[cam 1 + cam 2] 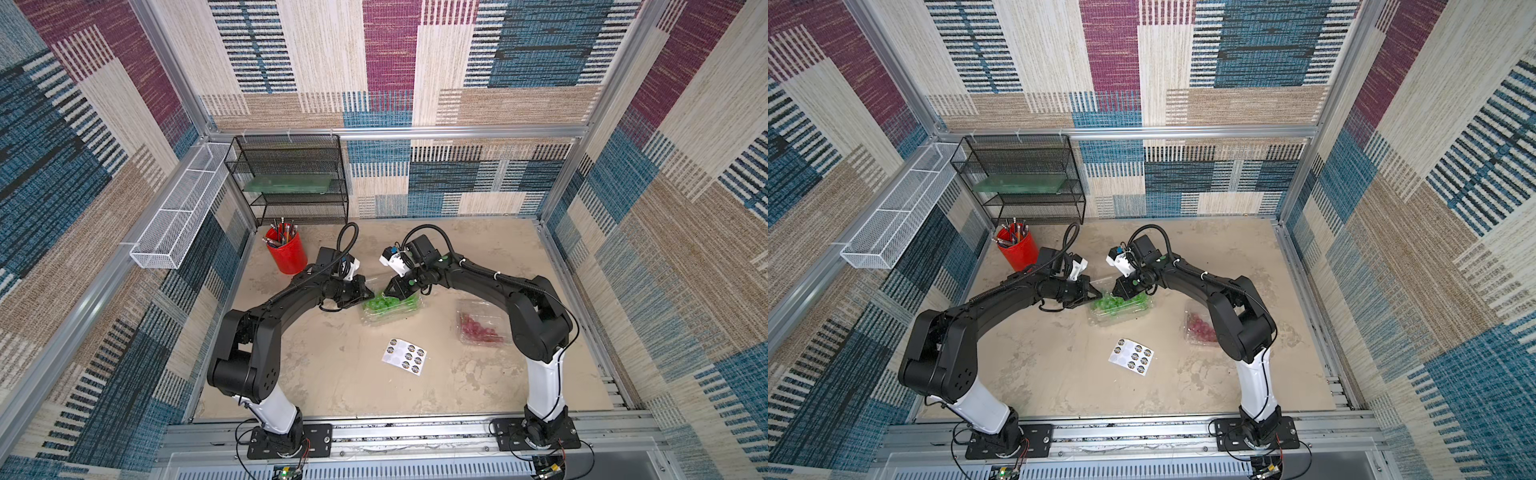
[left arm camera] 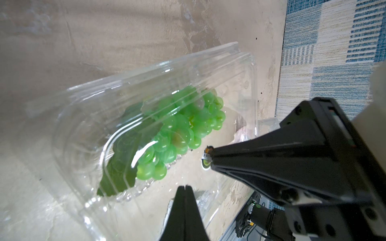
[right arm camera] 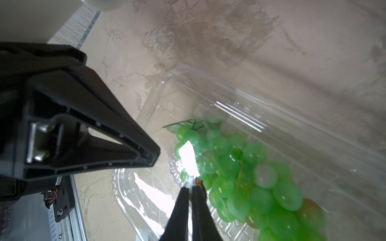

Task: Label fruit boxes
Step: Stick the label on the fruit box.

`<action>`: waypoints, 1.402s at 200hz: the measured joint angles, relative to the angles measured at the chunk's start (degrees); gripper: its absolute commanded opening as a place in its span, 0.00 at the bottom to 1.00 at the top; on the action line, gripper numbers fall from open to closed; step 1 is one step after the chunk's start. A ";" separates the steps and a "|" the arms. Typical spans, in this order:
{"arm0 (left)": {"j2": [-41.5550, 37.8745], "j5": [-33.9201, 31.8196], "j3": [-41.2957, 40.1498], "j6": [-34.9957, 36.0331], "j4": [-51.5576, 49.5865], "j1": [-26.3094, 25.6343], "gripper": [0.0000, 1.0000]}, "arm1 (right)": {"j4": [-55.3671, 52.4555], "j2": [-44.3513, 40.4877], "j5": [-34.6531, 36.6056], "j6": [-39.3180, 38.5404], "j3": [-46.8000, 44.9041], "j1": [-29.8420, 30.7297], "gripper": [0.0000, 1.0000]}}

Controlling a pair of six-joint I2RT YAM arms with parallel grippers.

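Two pincers met over one box. The right gripper [image 3: 191, 184] was all but closed, nipping a small round sticker [image 2: 206, 159] at its tips, just above the green grape box [image 1: 390, 309] at mid-frame in both top views. The left gripper [image 2: 185, 186] was fully closed at that box's left end (whether it pinched the clear rim, I could not tell). No label showed on either box, so I judged the first about to go on, with the red grape box [image 1: 480, 328], right of centre, left to do. The sticker sheet [image 1: 405, 356] lay below, well apart. Bare table [image 1: 332, 374] lay all round. Only the pencil cup [image 1: 286, 253], upper left, stood near the left arm.
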 measured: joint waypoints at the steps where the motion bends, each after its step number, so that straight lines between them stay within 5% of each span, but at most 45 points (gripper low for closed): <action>1: 0.00 0.00 0.00 0.00 0.00 0.00 0.00 | 0.00 -0.04 0.00 0.00 -0.04 -0.04 0.12; 212: -1.20 0.00 0.00 0.00 -0.20 0.00 0.00 | -0.26 -2.78 3.39 0.02 -1.36 -0.07 0.13; 246: -4.57 -1.18 0.66 0.13 -1.22 -0.04 0.07 | -0.57 -7.74 5.07 0.26 -4.07 -0.63 0.17; 280: -11.28 -2.82 -0.02 0.17 -2.16 -0.28 0.30 | 1.01 -16.28 6.01 1.33 -11.28 -0.09 0.25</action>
